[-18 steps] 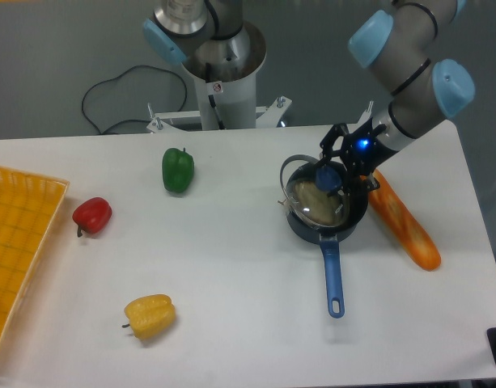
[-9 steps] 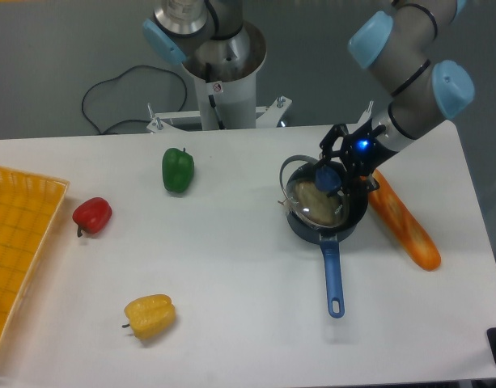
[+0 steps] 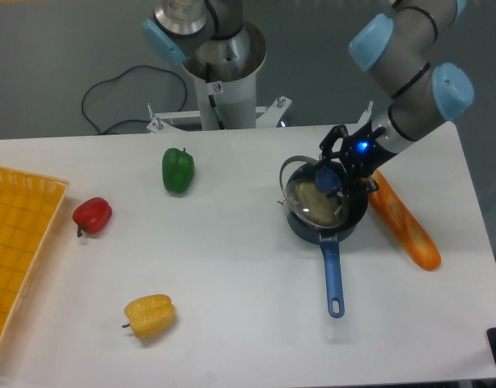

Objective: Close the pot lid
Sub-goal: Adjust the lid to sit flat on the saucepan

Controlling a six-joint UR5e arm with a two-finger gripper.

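The dark-blue pot [image 3: 349,227] stands at the right of the table, its long blue handle [image 3: 332,275] pointing toward the front edge. The glass lid [image 3: 312,204] lies tilted over the pot's mouth, its far rim raised above the pot's back edge. My gripper [image 3: 330,177] comes down from the upper right and is shut on the lid's blue knob [image 3: 328,179]. The lid covers most of the pot's inside.
A long orange baguette [image 3: 404,223] lies right beside the pot. A green pepper [image 3: 177,170], a red pepper [image 3: 92,215] and a yellow pepper [image 3: 149,316] lie to the left. A yellow tray [image 3: 21,242] is at the left edge. The arm's base [image 3: 223,77] stands behind.
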